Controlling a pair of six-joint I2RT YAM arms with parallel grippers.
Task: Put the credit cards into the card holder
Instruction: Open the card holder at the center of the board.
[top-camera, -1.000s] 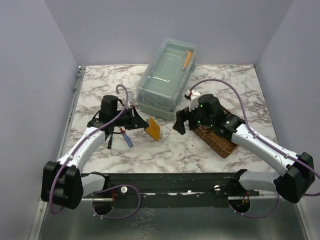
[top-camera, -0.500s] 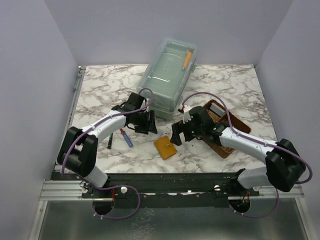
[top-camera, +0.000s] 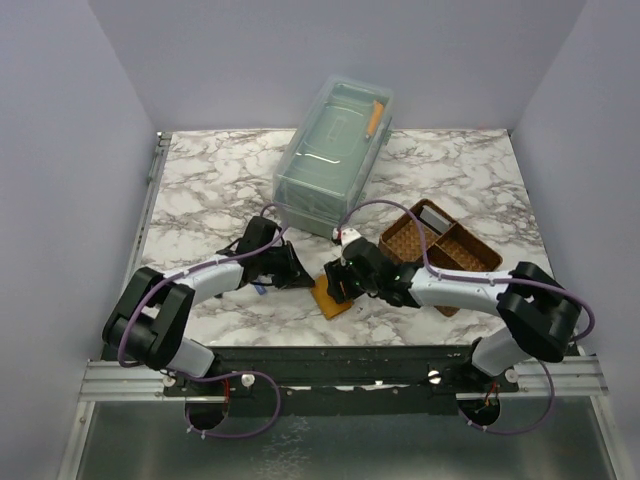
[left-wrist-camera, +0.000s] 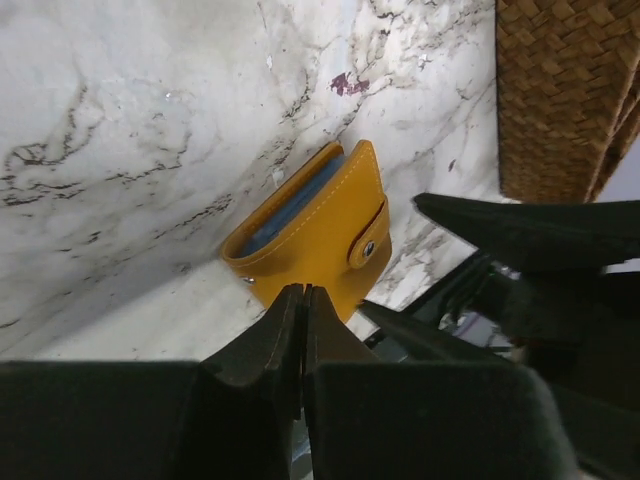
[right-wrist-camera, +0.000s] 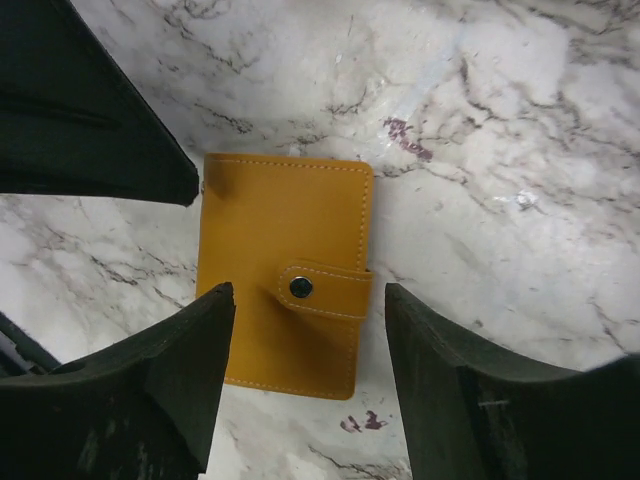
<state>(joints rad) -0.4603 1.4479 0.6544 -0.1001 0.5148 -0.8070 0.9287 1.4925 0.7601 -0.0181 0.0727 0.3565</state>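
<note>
Right wrist: card holder (right-wrist-camera: 285, 235) below gripper (right-wrist-camera: 305, 300)

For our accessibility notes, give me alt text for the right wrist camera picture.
A closed orange wallet, snap tab fastened, lies flat on a marble table, framed by the open fingers of the right gripper on either side.

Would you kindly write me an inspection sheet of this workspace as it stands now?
Surface: marble table, small reddish stain by the holder.
Job's things: card holder lies flat, tab snapped; credit cards: none seen loose.
Clutter: clear lidded box with orange item on top; woven tray.
Grippers: left gripper jaws shut, empty, at the holder's edge; right gripper jaws open, straddling the holder.
Cables: purple cable arcs over each wrist.
Surroundings: plain lilac walls.
</note>
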